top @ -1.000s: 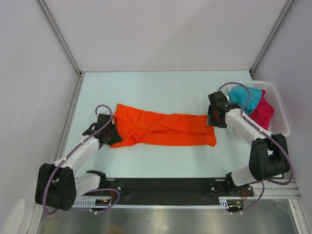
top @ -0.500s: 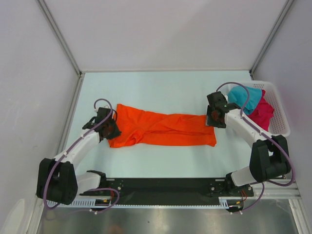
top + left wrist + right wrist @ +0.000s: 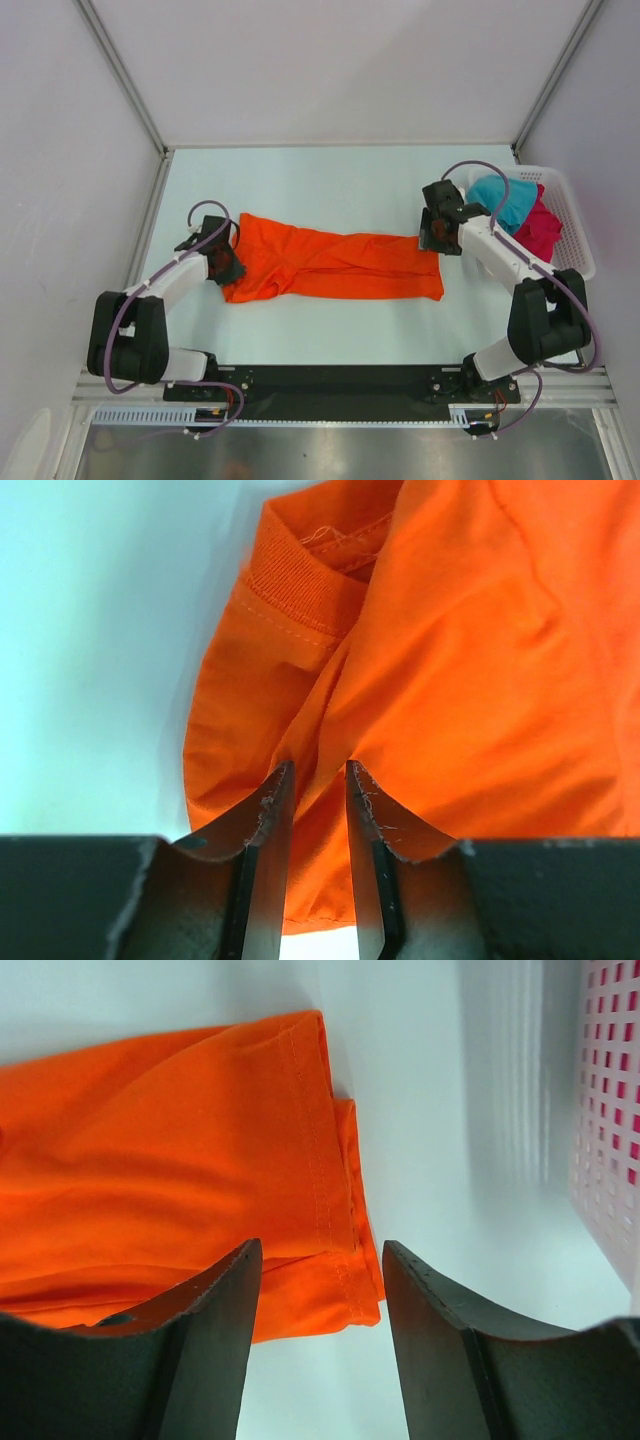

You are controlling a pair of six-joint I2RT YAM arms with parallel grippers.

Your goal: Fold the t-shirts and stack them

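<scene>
The orange t-shirt (image 3: 335, 265) lies stretched lengthwise across the table's (image 3: 300, 180) middle, the left gripper (image 3: 310, 780) narrowly parted astride a crease near its collar, the right gripper (image 3: 320, 1260) gaping empty above its stitched hem.

A white slotted basket (image 3: 576, 245) sits at the table's (image 3: 330, 185) right edge.

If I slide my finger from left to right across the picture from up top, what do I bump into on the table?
left gripper → orange t-shirt → right gripper → teal t-shirt → pink t-shirt
</scene>
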